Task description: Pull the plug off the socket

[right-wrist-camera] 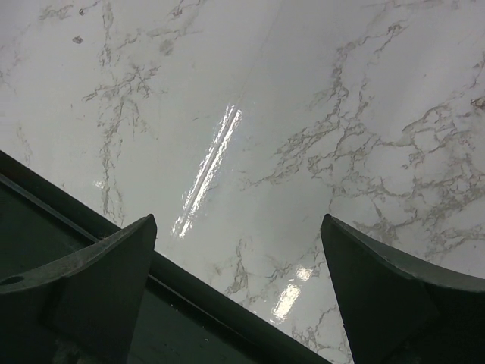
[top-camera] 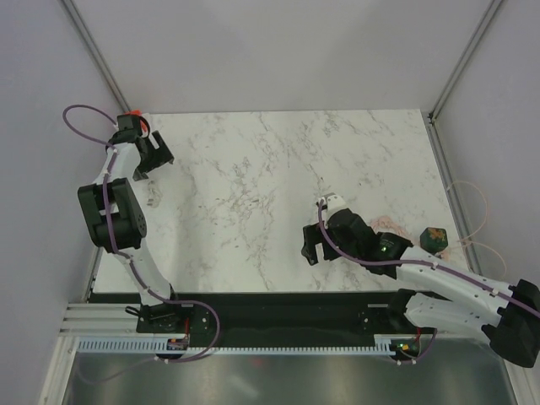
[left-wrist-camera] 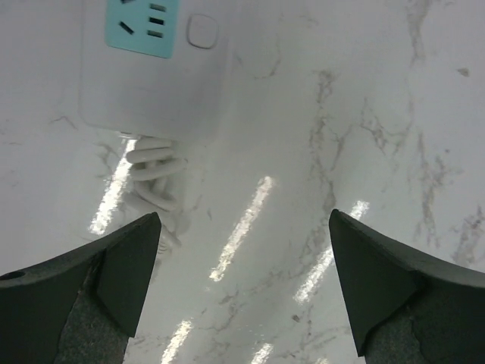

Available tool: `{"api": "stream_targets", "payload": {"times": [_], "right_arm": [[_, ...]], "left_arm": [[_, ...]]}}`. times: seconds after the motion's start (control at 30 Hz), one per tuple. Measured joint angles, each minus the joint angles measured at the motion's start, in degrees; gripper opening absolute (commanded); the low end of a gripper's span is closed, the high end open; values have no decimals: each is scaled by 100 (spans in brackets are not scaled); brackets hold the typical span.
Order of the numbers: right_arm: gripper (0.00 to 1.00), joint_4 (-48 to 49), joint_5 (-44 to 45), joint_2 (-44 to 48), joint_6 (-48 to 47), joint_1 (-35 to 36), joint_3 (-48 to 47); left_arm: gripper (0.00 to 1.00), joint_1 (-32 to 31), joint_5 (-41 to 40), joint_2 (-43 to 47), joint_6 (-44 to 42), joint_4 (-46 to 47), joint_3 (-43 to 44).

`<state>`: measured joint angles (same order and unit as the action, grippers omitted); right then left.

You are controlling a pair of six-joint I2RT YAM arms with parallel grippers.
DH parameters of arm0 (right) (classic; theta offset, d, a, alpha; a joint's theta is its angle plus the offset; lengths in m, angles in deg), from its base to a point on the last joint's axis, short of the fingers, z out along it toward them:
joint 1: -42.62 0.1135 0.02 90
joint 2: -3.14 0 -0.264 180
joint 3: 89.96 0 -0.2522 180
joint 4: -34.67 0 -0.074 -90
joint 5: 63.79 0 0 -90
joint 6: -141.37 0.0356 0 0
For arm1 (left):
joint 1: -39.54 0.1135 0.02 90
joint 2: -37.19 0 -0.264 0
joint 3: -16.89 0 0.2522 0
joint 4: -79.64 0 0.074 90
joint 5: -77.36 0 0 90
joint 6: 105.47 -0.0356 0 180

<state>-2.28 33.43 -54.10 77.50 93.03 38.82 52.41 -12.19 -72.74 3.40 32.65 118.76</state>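
Observation:
The socket is a white power strip; the left wrist view shows its end with a teal outlet, a round button and a coiled white cord. My left gripper is open and empty, hovering over bare marble just past that cord end. In the top view it is at the table's far left, with the strip mostly hidden under the arm. A bit of the red-orange plug shows behind the left wrist. My right gripper is open and empty near the table's front edge.
A dark green cube with a thin pink cable lies at the right, beside the right arm. Grey walls close the table on the left, back and right. The dark front rail shows under the right gripper.

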Motion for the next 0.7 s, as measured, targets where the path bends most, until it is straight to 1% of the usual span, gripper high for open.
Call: {"api": "stream_targets", "payload": {"times": [0.13, 0.3, 0.4, 0.43, 0.57, 0.6, 0.67, 0.7], "right_arm": [[98, 2, -103, 101, -81, 0, 0], [98, 2, -166, 214, -192, 0, 0], [98, -2, -223, 236, -234, 0, 0], [98, -2, -247, 245, -238, 0, 0], [98, -9, -297, 374, -238, 0, 0], [98, -13, -308, 420, -238, 0, 0], [98, -22, -323, 505, -236, 0, 0], [98, -22, -337, 538, -236, 0, 0]], "left_arm": [[98, 59, -485, -94, -120, -142, 50], [93, 166, -686, -94, -166, -149, 9], [85, 256, -691, -151, -205, -133, -72], [80, 284, -686, -216, -236, -133, -76], [70, 328, -669, -551, -343, -103, -76], [65, 326, -643, -621, -358, -101, -76], [59, 326, -610, -721, -380, -105, -76], [55, 321, -595, -754, -389, -103, -76]]}}
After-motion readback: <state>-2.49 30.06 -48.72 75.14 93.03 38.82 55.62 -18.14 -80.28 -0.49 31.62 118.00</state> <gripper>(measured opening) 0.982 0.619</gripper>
